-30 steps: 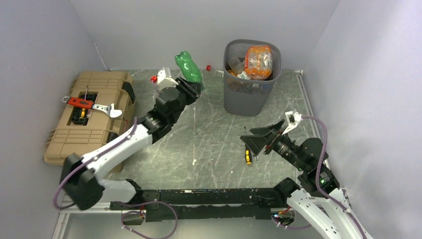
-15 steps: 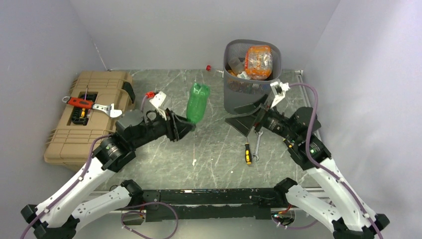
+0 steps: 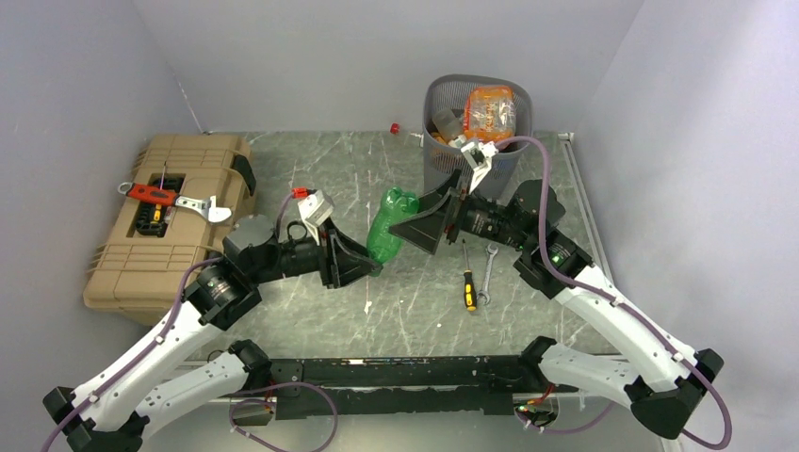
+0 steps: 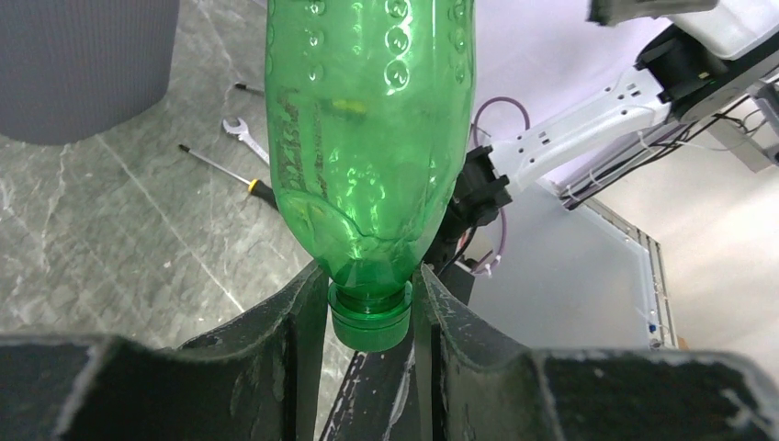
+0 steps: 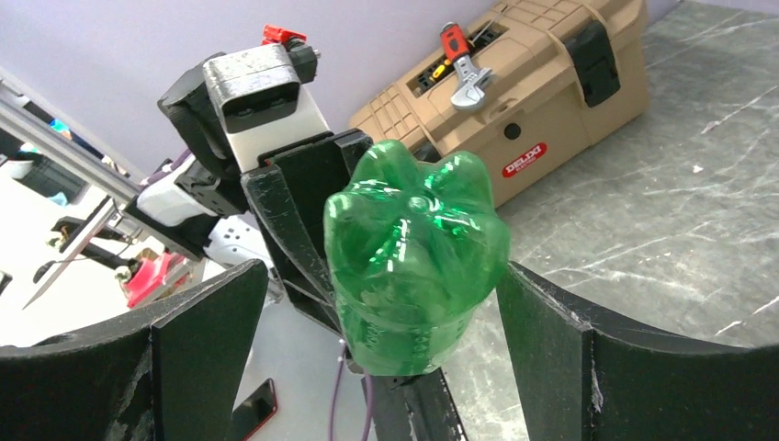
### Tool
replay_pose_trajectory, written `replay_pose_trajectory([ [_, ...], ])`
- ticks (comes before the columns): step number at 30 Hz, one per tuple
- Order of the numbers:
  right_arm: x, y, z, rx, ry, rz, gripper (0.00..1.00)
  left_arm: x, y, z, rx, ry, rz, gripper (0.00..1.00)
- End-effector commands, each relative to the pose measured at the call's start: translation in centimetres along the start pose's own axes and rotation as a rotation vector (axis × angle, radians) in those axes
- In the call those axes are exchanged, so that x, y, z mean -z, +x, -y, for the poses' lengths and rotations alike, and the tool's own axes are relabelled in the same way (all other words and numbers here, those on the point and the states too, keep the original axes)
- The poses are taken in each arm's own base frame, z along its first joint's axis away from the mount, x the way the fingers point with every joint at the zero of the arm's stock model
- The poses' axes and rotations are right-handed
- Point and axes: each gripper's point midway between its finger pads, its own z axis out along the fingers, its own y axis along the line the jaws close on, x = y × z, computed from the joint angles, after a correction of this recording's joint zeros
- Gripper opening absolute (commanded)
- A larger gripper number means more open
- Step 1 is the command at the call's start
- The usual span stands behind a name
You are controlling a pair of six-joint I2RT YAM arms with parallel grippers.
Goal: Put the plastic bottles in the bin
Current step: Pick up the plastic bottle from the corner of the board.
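My left gripper [image 3: 370, 261] is shut on the neck of the green plastic bottle [image 3: 388, 226], which points base-first to the right, above the table. In the left wrist view the gripper [image 4: 369, 308] clamps just above the green cap and the bottle [image 4: 367, 138] rises from it. My right gripper [image 3: 421, 222] is open, one jaw on each side of the bottle's base [image 5: 413, 248], with gaps showing. The dark grey mesh bin [image 3: 476, 165] stands at the back right and holds some rubbish [image 3: 490, 111]. A clear red-capped bottle [image 3: 407, 134] lies behind it.
A tan toolbox [image 3: 174, 221] with a red tool on top sits at the left; it also shows in the right wrist view [image 5: 542, 101]. A black-and-yellow screwdriver [image 3: 468, 287] and a wrench [image 3: 487, 273] lie on the marble table under the right arm.
The left arm carried the green bottle toward the front of the table, tilting its base toward the right arm. The right arm swung left from beside the bin, and its open jaws now straddle the bottle's base.
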Motion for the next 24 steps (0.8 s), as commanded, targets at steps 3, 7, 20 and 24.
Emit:
replay_pose_trajectory([
  [3, -0.6, -1.7, -0.3, 0.028, 0.017, 0.062, 1.00, 0.0, -1.5, 1.9, 0.004, 0.086, 0.063, 0.00],
  [7, -1.5, -1.1, -0.7, 0.009, -0.011, 0.046, 0.90, 0.1, -1.5, 1.8, 0.012, 0.077, 0.066, 0.00],
  [20, -2.4, -0.9, -0.7, 0.015, -0.008, 0.056, 0.31, 0.5, -1.1, 1.1, 0.014, 0.027, 0.059, 0.29],
  [24, -0.9, -3.1, -1.1, 0.112, 0.066, 0.093, 0.19, 1.9, -2.0, -0.8, -0.007, -0.134, 0.086, 0.98],
])
